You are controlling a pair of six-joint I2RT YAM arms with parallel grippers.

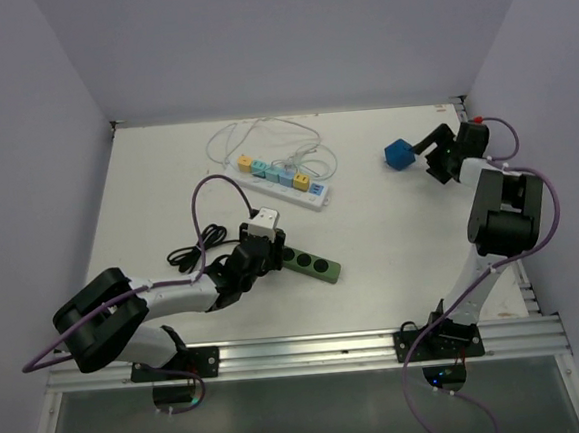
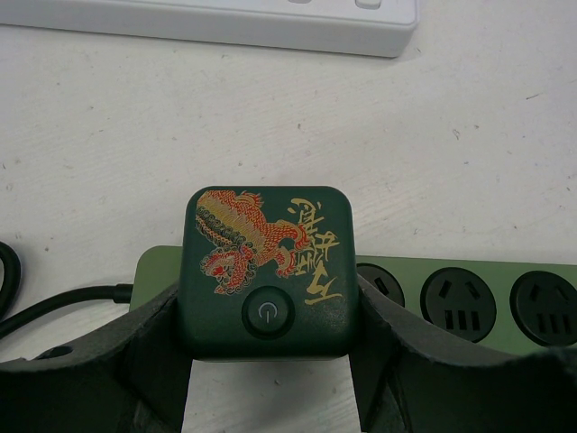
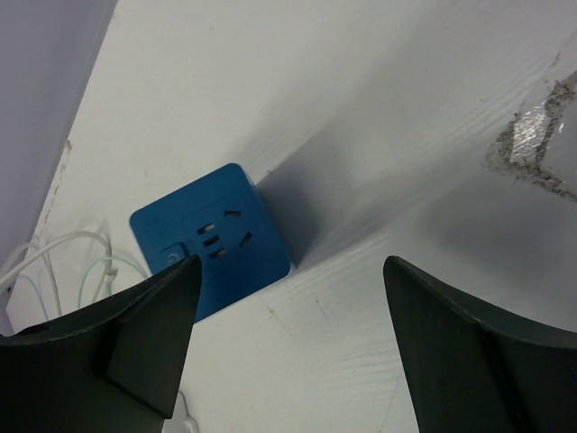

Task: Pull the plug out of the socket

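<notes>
Left gripper [image 1: 256,245]: clenching on the cube plug [image 2: 267,262], one finger pressing flat against each flank, low beside the power button.
Cube plug: sitting upright at the cord end of the green power strip [image 2: 469,302], seemingly not yet pulled free of its socket.
Handling: the plug is looking like a rigid, light plastic shell. Its smooth sides are likely risking slip under a hard pull, and its pins are probably gripping firmly enough to lift the light strip too.
Grasp site: the two opposite flat flanks are offering the best hold, for a pull straight away from the strip's face without rocking.
Blue cube [image 3: 212,239]: resting on the table, far right, untouched.
Right gripper [image 3: 288,343]: hovering just beside the blue cube with its jaws spread wide, grasping nothing.
</notes>
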